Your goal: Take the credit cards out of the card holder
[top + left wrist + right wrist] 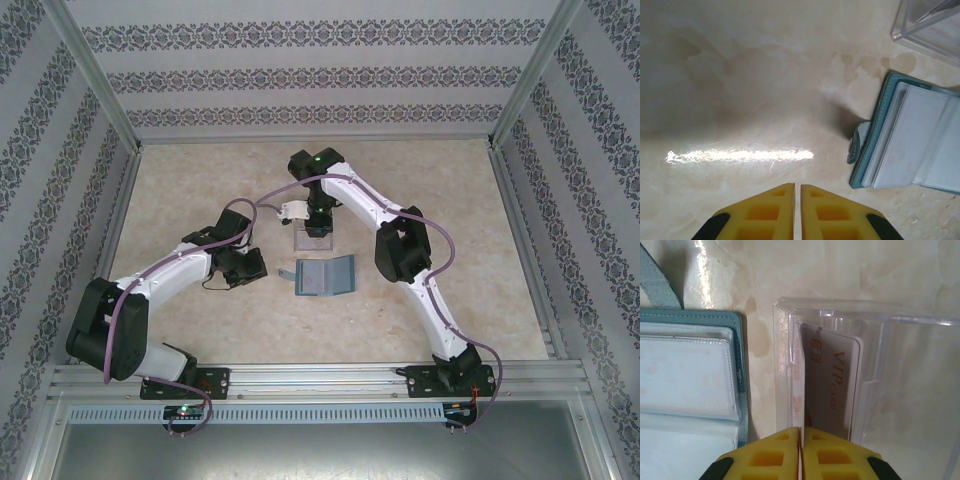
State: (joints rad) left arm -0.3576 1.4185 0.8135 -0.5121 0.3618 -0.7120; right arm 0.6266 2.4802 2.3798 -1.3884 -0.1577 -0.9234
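Lying open, teal card holder (325, 276), pockets pale; right jaws pinching a pinkish credit card (796, 385), left jaws clenched empty.

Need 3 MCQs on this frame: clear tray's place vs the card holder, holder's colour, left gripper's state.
1. The clear tray lies:
A) beyond the card holder, apart from it
B) on top of it
C) nearer the arm bases than it
2. The card holder's cover is:
A) red
B) black
C) teal
3. The left gripper is:
A) wide open
B) shut, empty
C) shut on the card holder
Key: A, table shows between them; C, teal edging round pale pockets; B, fingers meet over bare table.
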